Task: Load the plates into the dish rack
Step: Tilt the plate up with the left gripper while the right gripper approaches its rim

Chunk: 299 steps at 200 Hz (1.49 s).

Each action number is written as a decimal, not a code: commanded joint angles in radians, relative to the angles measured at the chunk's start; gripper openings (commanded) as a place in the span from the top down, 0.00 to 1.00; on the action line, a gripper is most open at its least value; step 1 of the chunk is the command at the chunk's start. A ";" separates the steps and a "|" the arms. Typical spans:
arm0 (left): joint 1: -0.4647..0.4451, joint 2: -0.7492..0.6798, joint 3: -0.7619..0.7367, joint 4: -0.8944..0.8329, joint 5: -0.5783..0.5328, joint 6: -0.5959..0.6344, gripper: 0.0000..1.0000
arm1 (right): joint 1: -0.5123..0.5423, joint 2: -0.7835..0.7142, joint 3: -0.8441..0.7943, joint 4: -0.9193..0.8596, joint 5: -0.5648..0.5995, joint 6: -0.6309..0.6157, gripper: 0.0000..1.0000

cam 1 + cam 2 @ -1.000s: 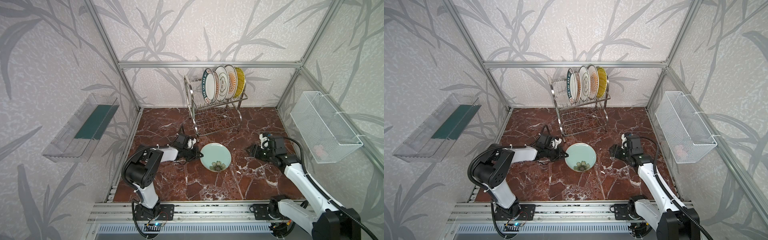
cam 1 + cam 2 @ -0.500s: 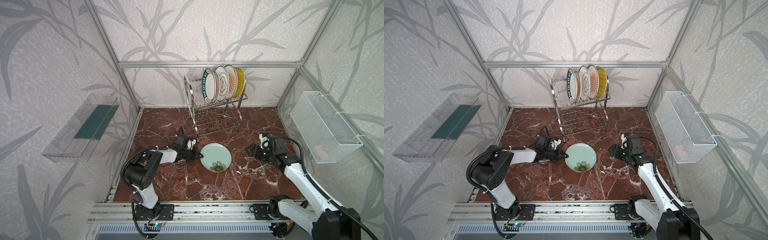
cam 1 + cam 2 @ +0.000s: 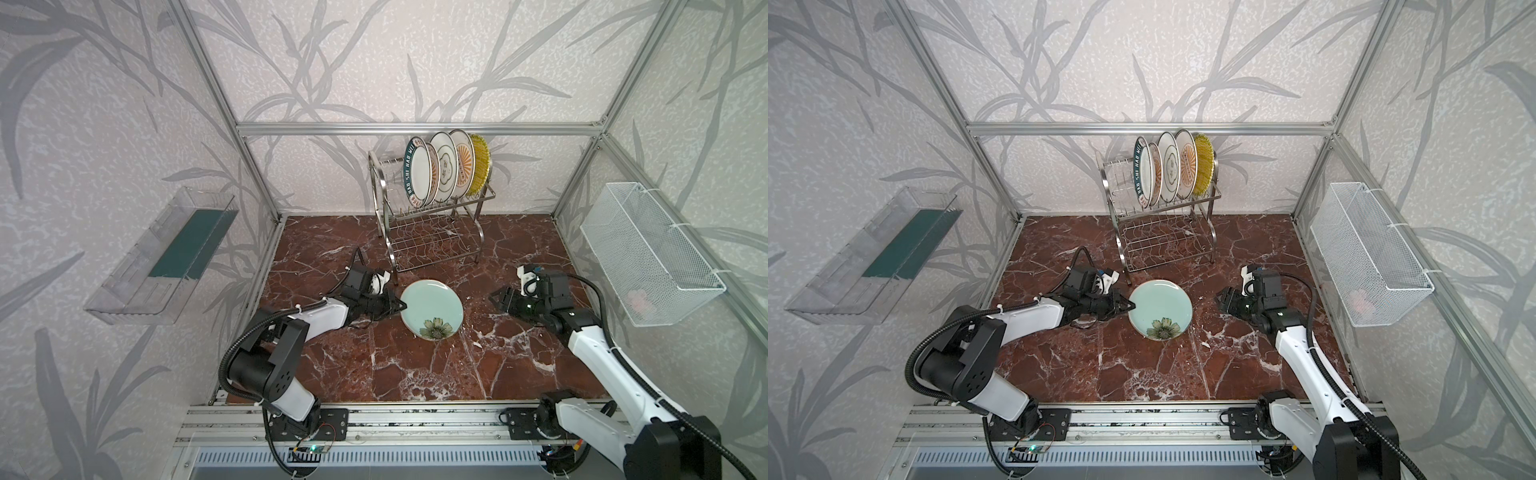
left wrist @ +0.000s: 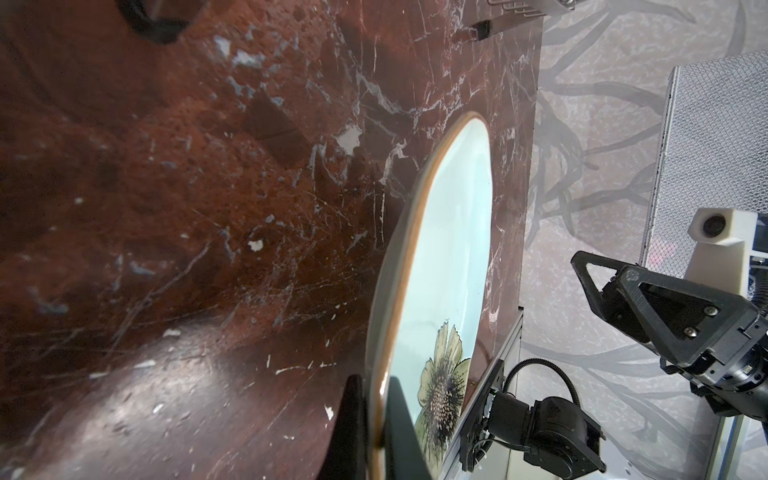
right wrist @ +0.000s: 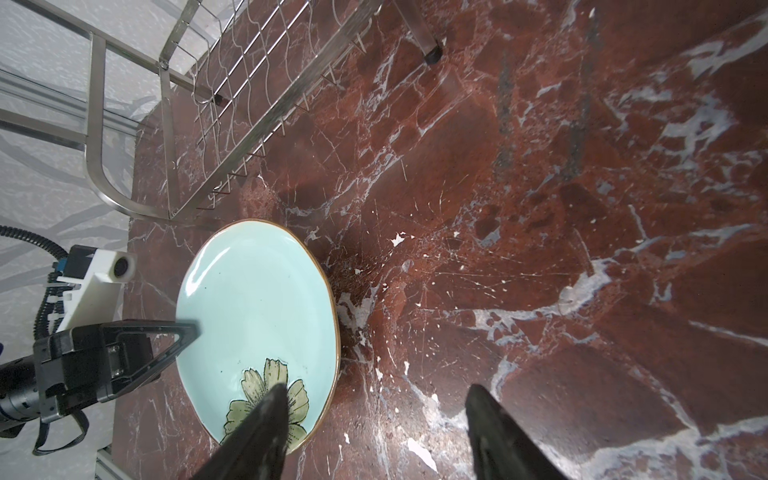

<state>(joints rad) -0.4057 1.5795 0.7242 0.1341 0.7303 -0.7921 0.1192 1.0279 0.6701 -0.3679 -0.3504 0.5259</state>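
The worry was the grip. The left gripper [image 4: 375, 419] had closed on nothing more than the thin rim of the mint plate [image 3: 432, 306], one finger over the edge and one under. Glazed ware pinched that way looked likely to swing down or slip out once its weight came off the table [image 3: 415, 365]. The plate lay just in front of the rack [image 3: 432, 239], close to its front leg, so a careless lift could have clipped the lower tier. Up top, five plates [image 3: 444, 170] already stood in the slots. The free prongs were to their left, and a tilted plate going in there might have knocked the nearest one. I could not tell whether the gripped edge had left the table at all.

The left arm lay stretched out low, its forearm almost level with the table and the gripper pointing in at the plate's left edge. The right arm reached forward from its base with its wrist low. The right gripper [image 3: 496, 296] faced the plate from the other side, clear of it, jaws parted and holding nothing.
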 commanded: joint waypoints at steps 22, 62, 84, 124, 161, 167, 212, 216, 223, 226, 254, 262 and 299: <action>-0.003 -0.059 0.020 0.116 0.080 -0.045 1.00 | -0.004 -0.018 -0.008 0.034 -0.058 0.022 0.33; -0.004 -0.058 -0.001 0.199 0.106 -0.086 1.00 | 0.005 0.003 -0.038 0.115 -0.126 0.065 0.32; -0.004 -0.057 -0.010 0.245 0.120 -0.107 1.00 | 0.028 0.029 -0.050 0.146 -0.131 0.075 0.31; -0.004 -0.067 -0.016 0.301 0.150 -0.131 1.00 | 0.095 0.086 -0.057 0.214 -0.127 0.101 0.29; -0.004 -0.081 -0.020 0.318 0.172 -0.135 1.00 | 0.148 0.142 -0.046 0.268 -0.117 0.105 0.29; -0.004 -0.083 -0.021 0.321 0.177 -0.136 1.00 | 0.155 0.151 -0.040 0.272 -0.114 0.106 0.29; -0.004 -0.098 -0.029 0.361 0.201 -0.154 1.00 | 0.186 0.180 -0.023 0.310 -0.124 0.143 0.30; -0.003 -0.098 -0.032 0.368 0.204 -0.158 1.00 | 0.187 0.182 -0.023 0.314 -0.128 0.144 0.31; -0.004 -0.097 -0.036 0.391 0.208 -0.172 1.00 | 0.190 0.185 -0.022 0.324 -0.134 0.149 0.32; -0.003 -0.096 -0.038 0.402 0.211 -0.177 1.00 | 0.192 0.185 -0.021 0.327 -0.137 0.150 0.32; -0.004 -0.093 -0.052 0.460 0.216 -0.212 1.00 | 0.205 0.193 -0.022 0.370 -0.163 0.171 0.38; -0.004 -0.094 -0.053 0.465 0.216 -0.215 1.00 | 0.209 0.195 -0.023 0.383 -0.170 0.178 0.40; -0.003 -0.102 -0.054 0.470 0.216 -0.216 1.00 | 0.221 0.195 -0.025 0.443 -0.206 0.203 0.45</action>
<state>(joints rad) -0.4057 1.5265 0.6586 0.4652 0.8753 -0.9775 0.3305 1.2186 0.6235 0.0044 -0.5144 0.7094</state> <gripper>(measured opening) 0.048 0.553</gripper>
